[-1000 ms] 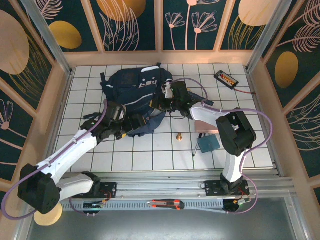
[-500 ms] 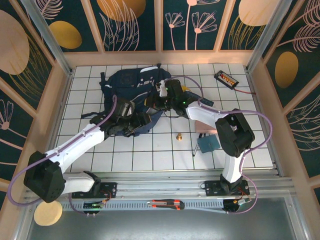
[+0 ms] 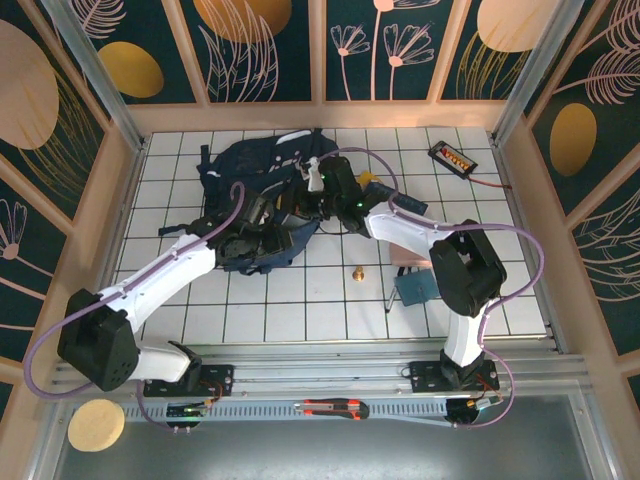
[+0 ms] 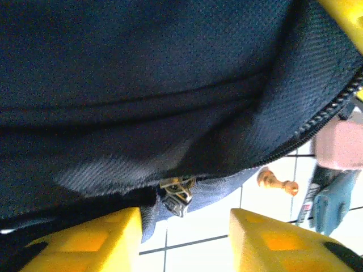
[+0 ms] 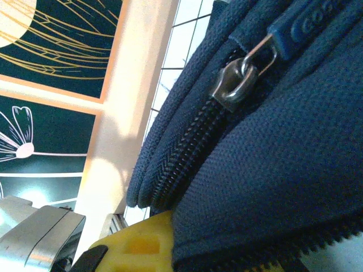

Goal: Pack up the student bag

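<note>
The student bag [image 3: 250, 170], dark navy with white stripes, lies at the back left of the tiled table. My right gripper [image 3: 305, 197] is shut on a fold of its fabric at the right side; in the right wrist view navy cloth [image 5: 272, 170] is pressed against a yellow finger [image 5: 136, 246], with a metal zipper slider [image 5: 235, 85] above. My left gripper [image 3: 282, 234] sits at the bag's near edge. In the left wrist view its yellow fingers [image 4: 85, 241] stand apart under the bag's hem, and a metal zipper pull [image 4: 177, 195] hangs over the gap between them.
A small wooden chess pawn lies on the tiles right of the bag. A pink pad [image 3: 410, 255], a teal item [image 3: 415, 288] and a pen [image 3: 388, 298] lie under the right arm. A black device [image 3: 452, 158] lies back right. Wooden walls ring the table.
My left gripper has moved right and up to the bag's near edge, and its jaws have narrowed. My right gripper has shifted slightly left and back, keeping hold of the fabric.
</note>
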Available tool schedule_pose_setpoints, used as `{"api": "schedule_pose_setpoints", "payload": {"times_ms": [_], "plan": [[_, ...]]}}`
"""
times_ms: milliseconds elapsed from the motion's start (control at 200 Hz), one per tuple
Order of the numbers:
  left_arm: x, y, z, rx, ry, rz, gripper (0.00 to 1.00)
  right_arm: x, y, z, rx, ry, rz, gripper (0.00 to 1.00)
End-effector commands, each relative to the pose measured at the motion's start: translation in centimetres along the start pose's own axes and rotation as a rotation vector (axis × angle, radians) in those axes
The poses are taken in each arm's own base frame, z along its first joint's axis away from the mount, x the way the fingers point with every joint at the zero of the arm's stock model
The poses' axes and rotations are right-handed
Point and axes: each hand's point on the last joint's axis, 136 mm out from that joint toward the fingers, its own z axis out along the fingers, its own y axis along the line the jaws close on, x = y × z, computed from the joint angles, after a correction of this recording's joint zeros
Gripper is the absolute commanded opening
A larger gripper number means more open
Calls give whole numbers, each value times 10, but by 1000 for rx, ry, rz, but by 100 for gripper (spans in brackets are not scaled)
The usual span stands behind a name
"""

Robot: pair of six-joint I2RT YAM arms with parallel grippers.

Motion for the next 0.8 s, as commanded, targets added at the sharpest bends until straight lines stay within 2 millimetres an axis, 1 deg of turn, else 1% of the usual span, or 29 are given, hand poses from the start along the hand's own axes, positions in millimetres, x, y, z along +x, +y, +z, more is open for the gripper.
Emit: {"api": "schedule_pose_setpoints", "payload": {"times_ms": [0, 30, 100, 175, 310, 430, 495, 575, 686, 706, 731, 741, 796], "plan": [[-7, -4, 1, -15, -8, 28, 34, -11, 55, -10, -118, -36, -79, 0], [-8, -4, 2, -18, -9, 33, 28, -11, 55, -10, -116, -35, -81, 0], [-9, -5, 3, -23, -4, 45, 25, -9, 55, -10, -110, -34, -83, 0], [-10, -6, 4, -30, 3, 55, 18, -7, 55, -11, -108, -34, -84, 0], [-8, -1, 5, -45, 11, 55, 0, -7, 55, -11, -103, -32, -88, 0], [-5, 7, -1, -71, 7, 59, 0, -7, 51, -13, -86, -30, -97, 0], [-1, 14, -5, -94, 15, 69, 0, -9, 44, -15, -64, -30, -98, 0], [6, 27, -11, -136, 31, 89, 0, -18, 30, -24, -22, -47, -106, 0], [19, 55, -20, -201, 55, 86, 0, -39, 3, -42, 38, -75, -122, 0], [21, 61, -21, -212, 58, 82, 0, -43, 1, -45, 42, -76, -130, 0], [20, 66, -25, -216, 52, 75, 0, -48, -5, -49, 55, -76, -136, 0], [24, 73, -24, -230, 62, 70, 0, -50, -6, -51, 57, -78, -141, 0], [27, 89, -28, -258, 63, 54, 0, -58, -14, -59, 59, -71, -156, 0]]}}
